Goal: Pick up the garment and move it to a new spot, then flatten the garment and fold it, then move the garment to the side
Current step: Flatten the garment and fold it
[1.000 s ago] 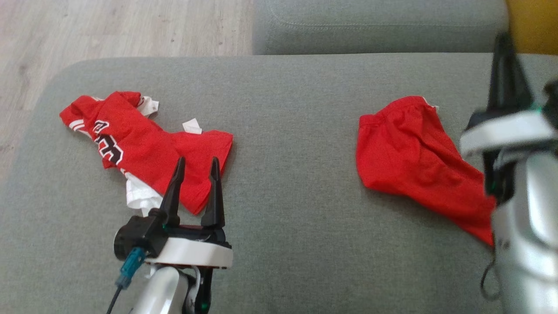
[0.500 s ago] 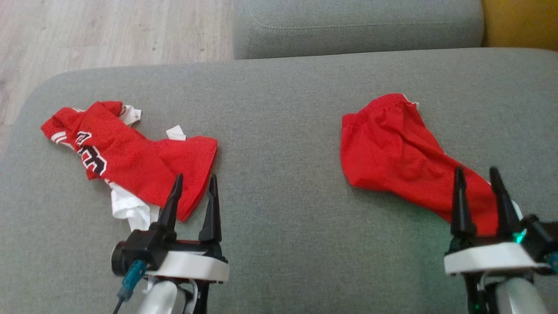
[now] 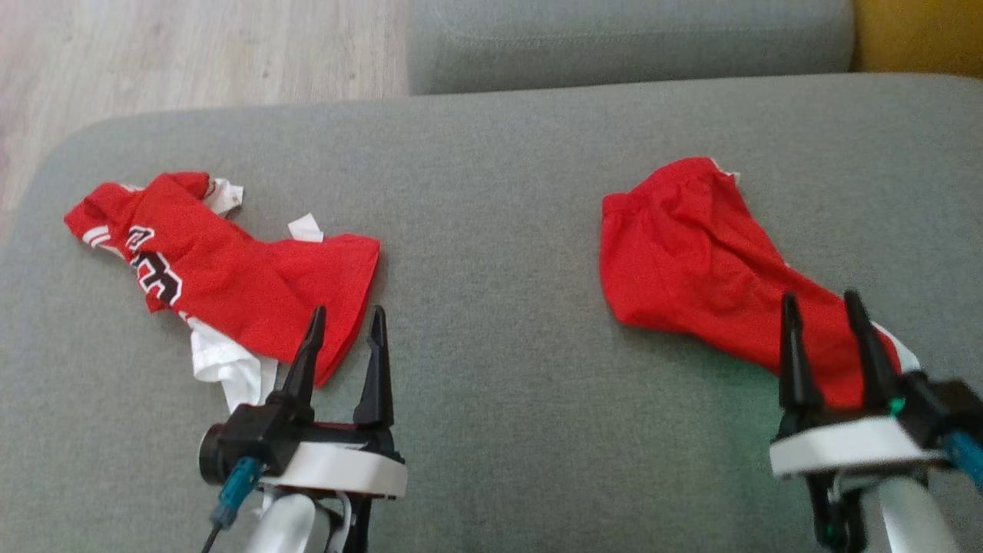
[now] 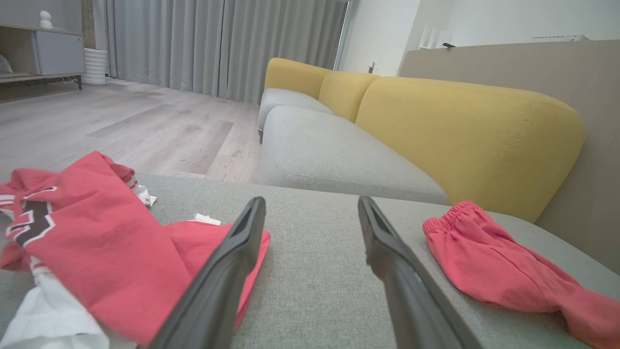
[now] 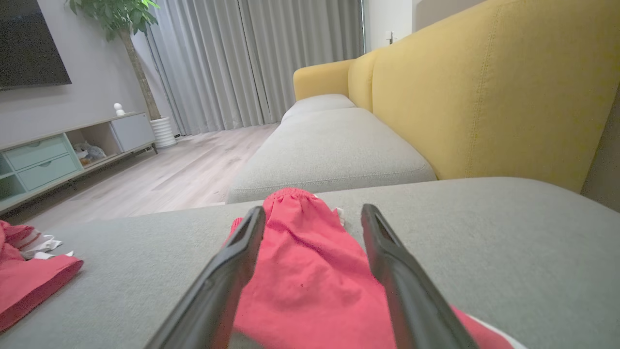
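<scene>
two red garments on a grey seat, their print too folded to read

the only writing is on the red jersey (image 3: pixel 253 280), which lies crumpled at the left end of the grey seat cushion (image 3: pixel 499 253). its black lettering (image 3: pixel 157 278) has a white outline and is creased over on itself. it may be a number or part of a word, and no character can be read whole. a small white tag (image 3: pixel 305 228) sticks out at the jersey's far edge, too small to show any print. a second white scrap (image 3: pixel 227 195) sits by the bunched far corner. white fabric (image 3: pixel 223 369) spills from under the jersey's near edge, partly hidden by the red cloth above and by the left arm's mount below.

the red shorts (image 3: pixel 683 253) lie well apart from it at the right end, gathered waistband toward the next grey cushion. they carry no visible print. their near end is covered by the right gripper (image 3: pixel 819 294), with a white sliver (image 3: pixel 905 355) showing beside it.

both grippers point forward with fingers spread and nothing between them. the left gripper (image 3: pixel 346 311) points over the jersey's near corner, and its left finger overlaps the cloth in the wrist view. the right one straddles the shorts' near part. whether either touches the fabric is unclear.
</scene>
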Available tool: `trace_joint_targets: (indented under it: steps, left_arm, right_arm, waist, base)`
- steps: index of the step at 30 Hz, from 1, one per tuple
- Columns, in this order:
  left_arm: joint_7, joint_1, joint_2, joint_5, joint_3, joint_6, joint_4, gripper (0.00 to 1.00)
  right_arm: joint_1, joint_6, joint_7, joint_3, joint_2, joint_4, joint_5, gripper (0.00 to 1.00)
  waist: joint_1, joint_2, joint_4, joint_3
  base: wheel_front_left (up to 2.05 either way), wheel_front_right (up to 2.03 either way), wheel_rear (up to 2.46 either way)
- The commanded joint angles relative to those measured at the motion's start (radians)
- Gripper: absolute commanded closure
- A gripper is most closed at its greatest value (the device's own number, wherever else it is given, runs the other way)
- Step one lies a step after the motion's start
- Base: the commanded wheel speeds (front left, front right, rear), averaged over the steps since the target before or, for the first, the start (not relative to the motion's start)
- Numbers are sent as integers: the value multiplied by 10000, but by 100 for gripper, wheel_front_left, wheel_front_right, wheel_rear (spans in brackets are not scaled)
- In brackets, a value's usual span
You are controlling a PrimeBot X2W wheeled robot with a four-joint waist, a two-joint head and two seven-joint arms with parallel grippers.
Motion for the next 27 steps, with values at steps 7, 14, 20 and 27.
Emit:
trace_joint_targets:
  steps: [7, 14, 20, 27]
  left_arm:
    - [-51, -913, 24, 269, 178, -133, -461, 0]
    - [-51, -1336, 24, 321, 64, -242, -376, 0]
    - [-51, -1591, 24, 214, -149, -225, -409, 0]
    - [-51, -1731, 24, 98, -384, -134, -455, 0]
  right_arm:
    - [-2560, -7, 739, -161, -55, 558, -704, 0]
    - [-4891, -7, 1724, -1042, -107, 2594, -1444, 0]
    - [-6216, -7, 1981, -1579, -322, 4358, -1660, 0]
    - [-7041, -7, 1907, -1520, -617, 6015, -1974, 0]
  waist:
    - [0, 0, 300, 1104]
    - [0, 0, 702, 1914]
    - [0, 0, 1012, 2257]
    - [0, 0, 1201, 2479]
  base:
    - [0, 0, 0]
    - [0, 0, 0]
    - [0, 0, 0]
    - [0, 0, 0]
